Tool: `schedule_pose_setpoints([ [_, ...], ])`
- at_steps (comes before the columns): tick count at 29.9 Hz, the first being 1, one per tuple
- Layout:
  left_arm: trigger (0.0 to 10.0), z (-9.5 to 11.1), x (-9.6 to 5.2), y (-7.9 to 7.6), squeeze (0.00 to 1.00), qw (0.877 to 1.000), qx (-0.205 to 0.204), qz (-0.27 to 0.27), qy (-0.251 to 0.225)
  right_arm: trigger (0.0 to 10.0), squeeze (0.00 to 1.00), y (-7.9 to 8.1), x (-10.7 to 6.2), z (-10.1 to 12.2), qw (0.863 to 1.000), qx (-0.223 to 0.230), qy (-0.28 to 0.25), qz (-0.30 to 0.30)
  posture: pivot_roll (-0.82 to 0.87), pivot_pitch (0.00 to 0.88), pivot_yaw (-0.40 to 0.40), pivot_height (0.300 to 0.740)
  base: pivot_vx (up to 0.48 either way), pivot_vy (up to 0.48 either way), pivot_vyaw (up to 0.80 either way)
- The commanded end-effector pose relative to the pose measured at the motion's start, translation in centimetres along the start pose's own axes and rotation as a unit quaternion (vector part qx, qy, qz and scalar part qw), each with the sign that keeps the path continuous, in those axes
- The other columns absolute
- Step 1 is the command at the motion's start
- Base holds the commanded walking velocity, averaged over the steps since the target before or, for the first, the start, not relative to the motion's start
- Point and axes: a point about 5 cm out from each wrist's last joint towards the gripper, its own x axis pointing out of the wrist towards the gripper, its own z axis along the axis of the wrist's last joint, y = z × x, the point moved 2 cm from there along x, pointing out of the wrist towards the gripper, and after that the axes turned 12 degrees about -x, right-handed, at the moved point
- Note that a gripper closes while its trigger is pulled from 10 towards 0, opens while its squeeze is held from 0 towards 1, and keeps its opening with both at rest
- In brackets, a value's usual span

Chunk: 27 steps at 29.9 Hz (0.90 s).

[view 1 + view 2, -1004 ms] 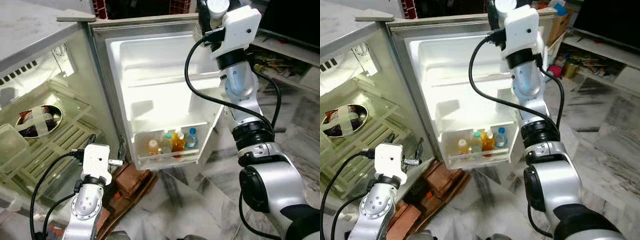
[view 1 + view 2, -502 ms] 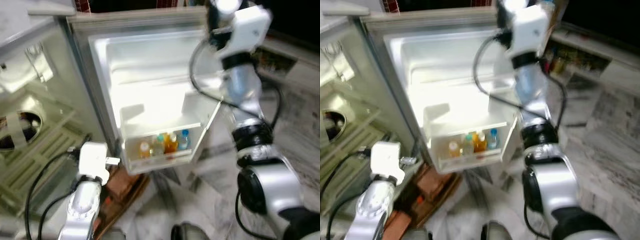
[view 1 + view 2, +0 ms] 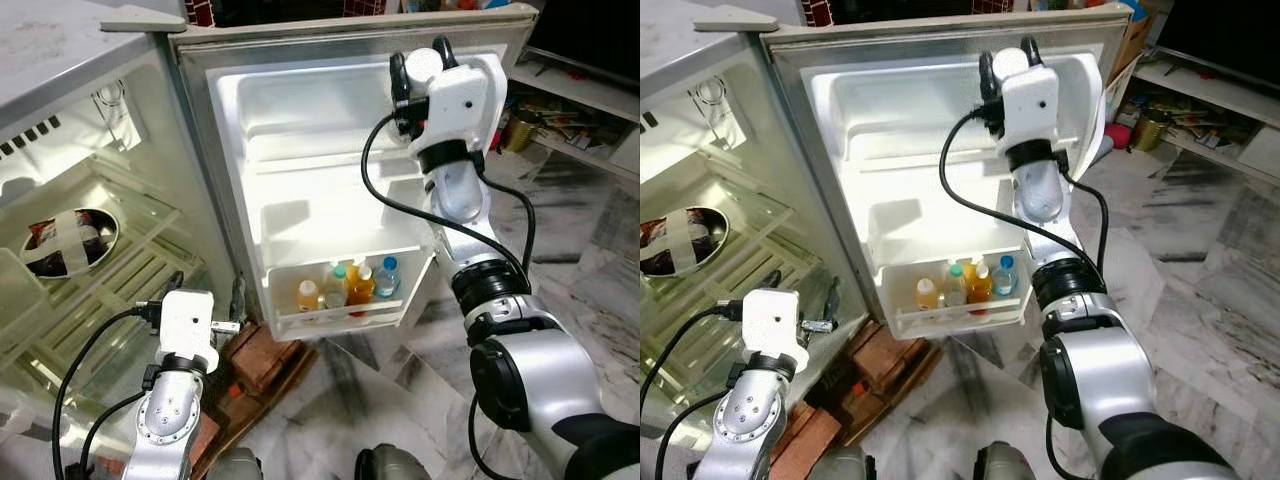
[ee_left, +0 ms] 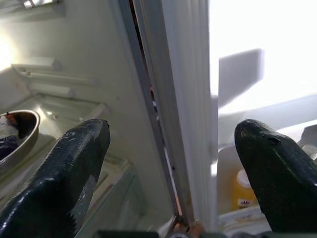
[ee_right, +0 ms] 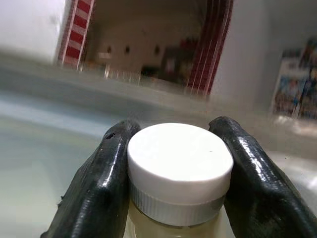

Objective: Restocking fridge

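We see right gripper [image 5: 173, 183] clenched on white-capped bottle [image 5: 180, 171], upright, raised high before open fridge door [image 3: 320, 150]. Door bin [image 3: 340, 305] with other bottles [image 3: 347, 285] lies well below it. Left gripper [image 4: 171, 168] spread, empty, low near hinge.

Reddish bricks [image 3: 262, 352] lie on the marble floor [image 3: 590, 250] near the left. Far right, a low shelf [image 3: 590, 95] carries clutter, a metal tin [image 3: 518, 130] beside it.

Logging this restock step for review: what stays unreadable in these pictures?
- White-capped bottle in the right gripper: body hidden by the fingers, right wrist view.
- Five small bottles in the door shelf: labels too small, eye views.
- Steel bowl: cut off by the edge, left wrist view.
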Motion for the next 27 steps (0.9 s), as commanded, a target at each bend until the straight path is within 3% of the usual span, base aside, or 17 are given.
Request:
schedule_pose_setpoints([
  [1, 10.0, 0.3, -0.1, 0.0, 0.0, 1.0, 0.006, -0.001, -0.002, 10.0, 0.0, -0.2, -0.3, -0.8, 0.999, 0.017, 0.024, -0.016, 0.24, 0.097, 0.007, 0.74, 0.0, 0.0, 0.0],
  [6, 10.0, 0.4, 0.0, 0.0, 0.0, 1.0, 0.007, 0.001, -0.002, 10.0, 0.0, -0.6, -1.5, -3.2, 0.995, 0.03, 0.086, -0.027, 0.24, 0.093, 0.006, 0.74, 0.0, 0.0, 0.0],
  [11, 10.0, 0.4, 0.1, -0.1, 0.0, 1.0, 0.008, -0.002, 0.0, 10.0, 0.0, -3.9, -2.1, -4.8, 0.988, -0.007, 0.127, -0.086, 0.22, 0.089, 0.016, 0.74, 0.0, 0.0, 0.0],
  [12, 10.0, 0.3, 0.3, -0.2, 0.0, 1.0, 0.009, -0.006, 0.002, 10.0, 0.0, -5.4, -2.4, -5.2, 0.984, -0.01, 0.139, -0.113, 0.21, 0.087, 0.02, 0.74, 0.0, 0.0, 0.0],
  [16, 10.0, 0.3, 0.5, -0.2, 0.0, 1.0, 0.011, -0.008, 0.004, 10.0, 0.0, -6.5, -2.4, -5.4, 0.98, -0.012, 0.149, -0.131, 0.2, 0.081, 0.024, 0.74, 0.0, 0.0, 0.0],
  [17, 10.0, 0.3, 0.6, -0.2, 0.0, 1.0, 0.011, -0.008, 0.004, 10.0, 0.07, -6.8, -2.3, -5.3, 0.98, -0.012, 0.146, -0.133, 0.2, 0.081, 0.025, 0.74, 0.0, 0.0, 0.0],
  [18, 10.0, 0.3, 0.7, -0.2, 0.0, 1.0, 0.011, -0.009, 0.004, 10.0, 0.31, -6.9, -2.3, -5.2, 0.98, -0.013, 0.145, -0.133, 0.2, 0.081, 0.025, 0.74, 0.0, 0.0, 0.0],
  [19, 10.0, 0.3, 0.7, -0.2, 0.0, 1.0, 0.011, -0.009, 0.005, 10.0, 1.0, -7.0, -2.2, -5.2, 0.98, -0.016, 0.146, -0.133, 0.2, 0.079, 0.025, 0.74, 0.0, 0.0, 0.0],
  [27, 10.0, 0.1, 0.8, -0.3, 0.0, 1.0, 0.013, -0.009, 0.01, 10.0, 1.0, -6.8, -1.3, -4.1, 0.985, -0.026, 0.121, -0.121, 0.2, 0.075, 0.018, 0.74, 0.0, 0.0, 0.0],
])
